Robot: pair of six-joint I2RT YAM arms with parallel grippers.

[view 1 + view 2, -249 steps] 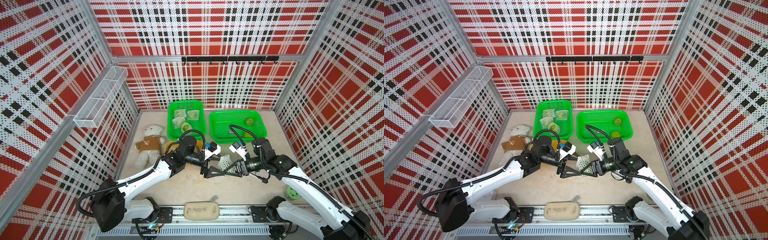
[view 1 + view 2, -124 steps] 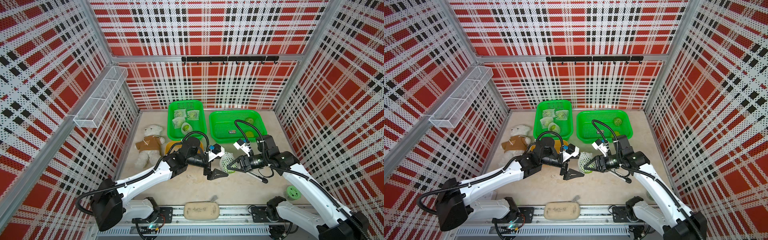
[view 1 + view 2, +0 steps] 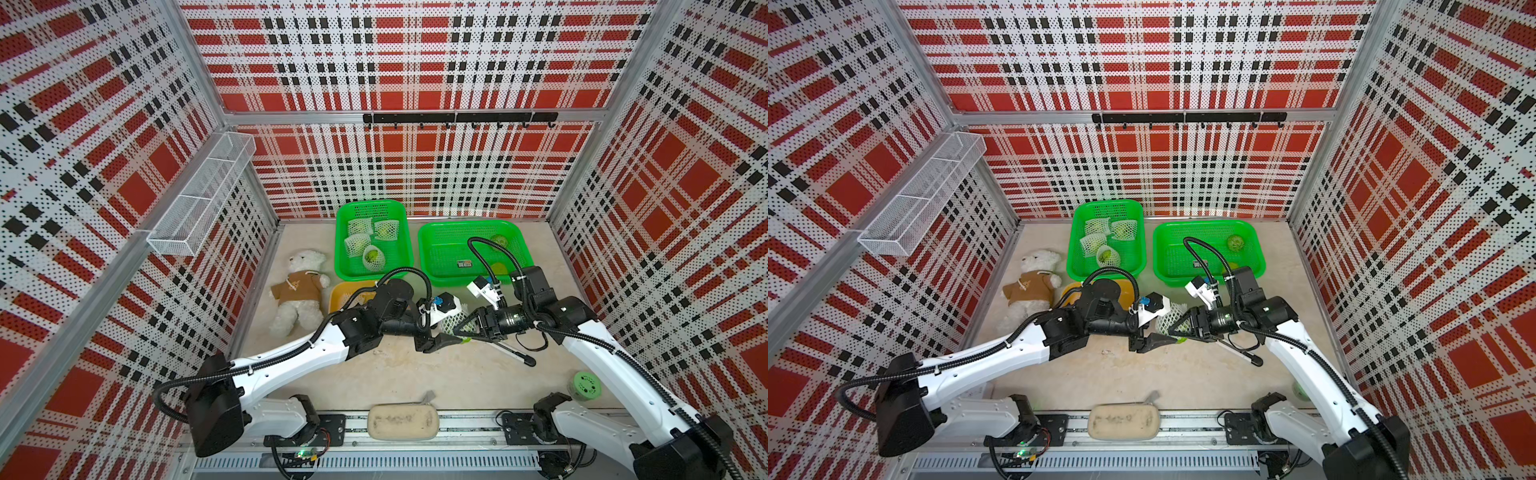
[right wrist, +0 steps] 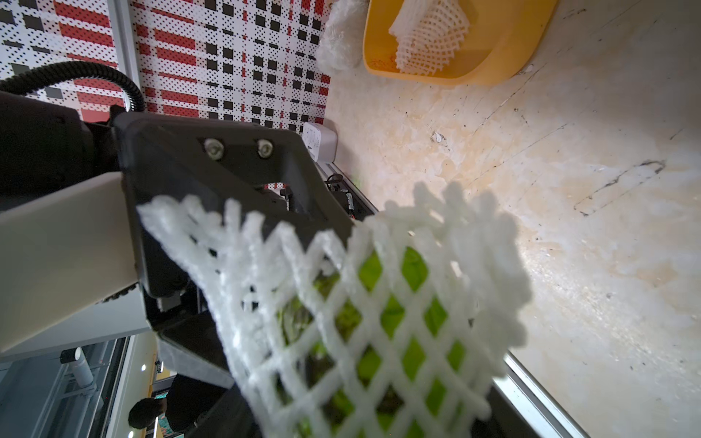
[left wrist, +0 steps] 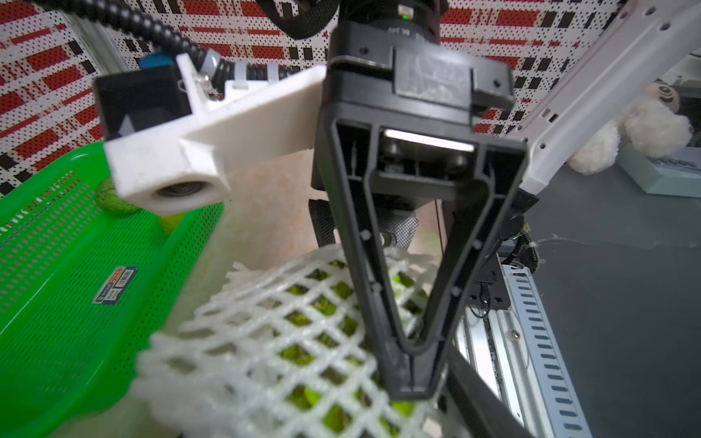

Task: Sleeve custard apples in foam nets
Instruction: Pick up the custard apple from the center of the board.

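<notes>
Enclosure: the walls (image 3: 415, 62) are made of perforated red, black and white plaid panels.
Table (image 3: 395, 374): a beige top is scuffed near the middle.
Wire basket (image 3: 199, 199): a long white one is hung on the left wall.
Hook rail (image 3: 457, 117): a black rail is fixed to the far wall.
Left green basket (image 3: 370, 203): it is set at the far side and four netted custard apples (image 3: 372, 256) are kept in it.
Right green basket (image 3: 469, 224): it is set just beside the first, and a bare custard apple (image 3: 500, 240) is seen in its far right corner.
Plush bear (image 3: 297, 291): it is laid by the left wall, in a brown shirt.
Pouch (image 3: 403, 422): a beige one is laid at the near edge.
Yellow tray (image 4: 493, 72): it is placed near the left basket, partly covered by the left arm; spare foam nets (image 4: 428, 41) are held in it.
Right gripper (image 3: 465, 330): it is clamped on the foam net (image 5: 246, 341) above the table's middle.
Left gripper (image 3: 446, 330): its jaws are set apart on either side of the net's open end; whether it is pinched cannot be told.
Pale green container (image 3: 585, 385): it is stood at the near right.
Sleeved custard apple (image 4: 409, 273): it is lodged inside the held net, and green skin is seen through the diamond holes.
</notes>
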